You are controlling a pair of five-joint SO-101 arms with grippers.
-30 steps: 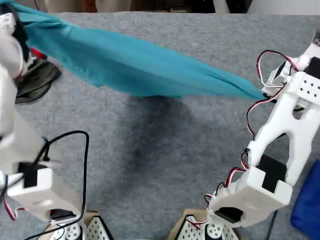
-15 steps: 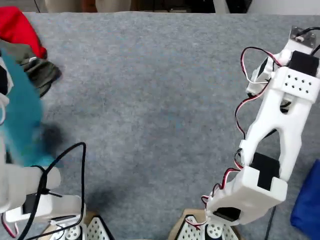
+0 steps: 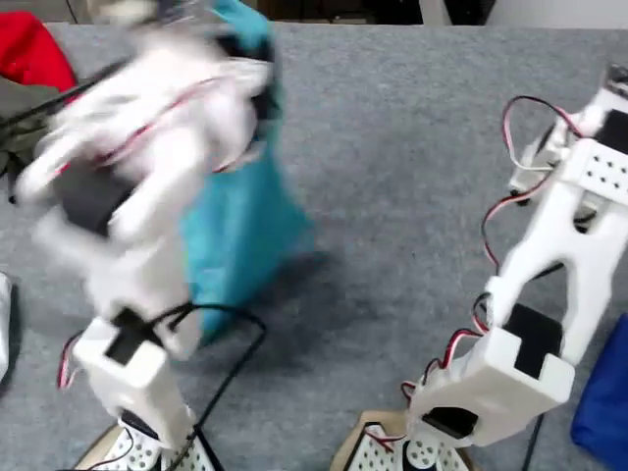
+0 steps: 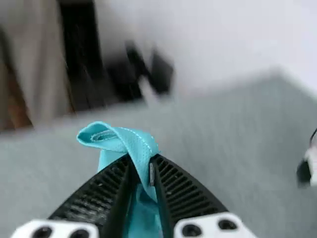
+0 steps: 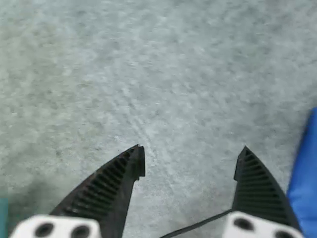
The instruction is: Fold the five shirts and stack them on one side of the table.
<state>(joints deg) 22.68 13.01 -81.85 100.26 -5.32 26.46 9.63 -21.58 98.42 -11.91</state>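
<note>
Up close, the left gripper (image 4: 141, 171) pinches a soft teal shirt (image 4: 118, 140). The right gripper (image 5: 190, 161) is spread wide over the fuzzy bench (image 5: 148, 74).

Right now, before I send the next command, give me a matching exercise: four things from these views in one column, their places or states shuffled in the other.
Things:
1. teal shirt
2. red shirt
3. blue shirt
4. right gripper

Places or states:
A. open above bare table
B. at the table's far left corner
C. pinched in the left gripper
D. on the near right side, beside an arm's base

Pairs: 1-C, 2-B, 3-D, 4-A.
</note>
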